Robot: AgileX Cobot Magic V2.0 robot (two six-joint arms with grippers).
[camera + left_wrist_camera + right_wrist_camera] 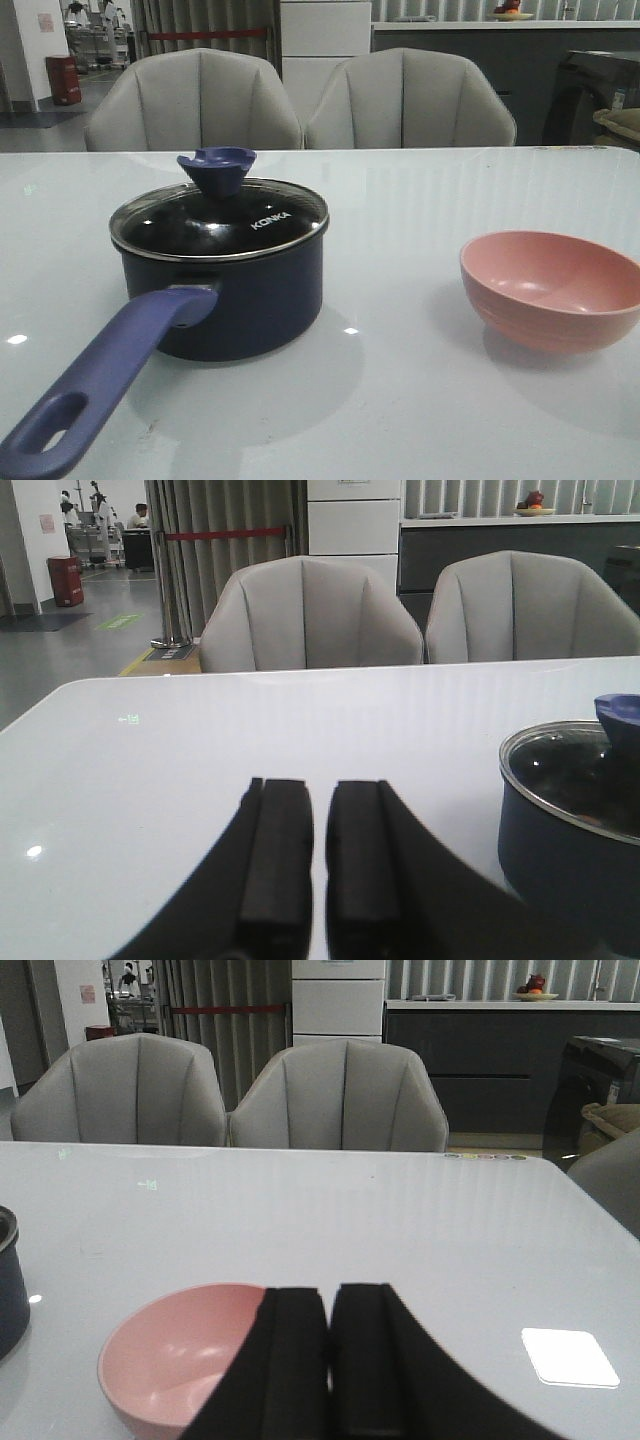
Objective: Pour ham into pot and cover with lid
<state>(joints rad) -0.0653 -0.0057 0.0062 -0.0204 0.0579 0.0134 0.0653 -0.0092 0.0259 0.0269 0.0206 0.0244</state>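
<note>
We see open counter (400, 400) between the pot (240, 300) and the pink bowl (552, 290). The pot's long handle (100, 380) juts across the near left; beyond it, probably free.

Right pincer (329, 1360) closed beside pink bowl (175, 1355).

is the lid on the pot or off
On. The lid sits flat on the pot, metal rim seated all round, knob up.
</note>
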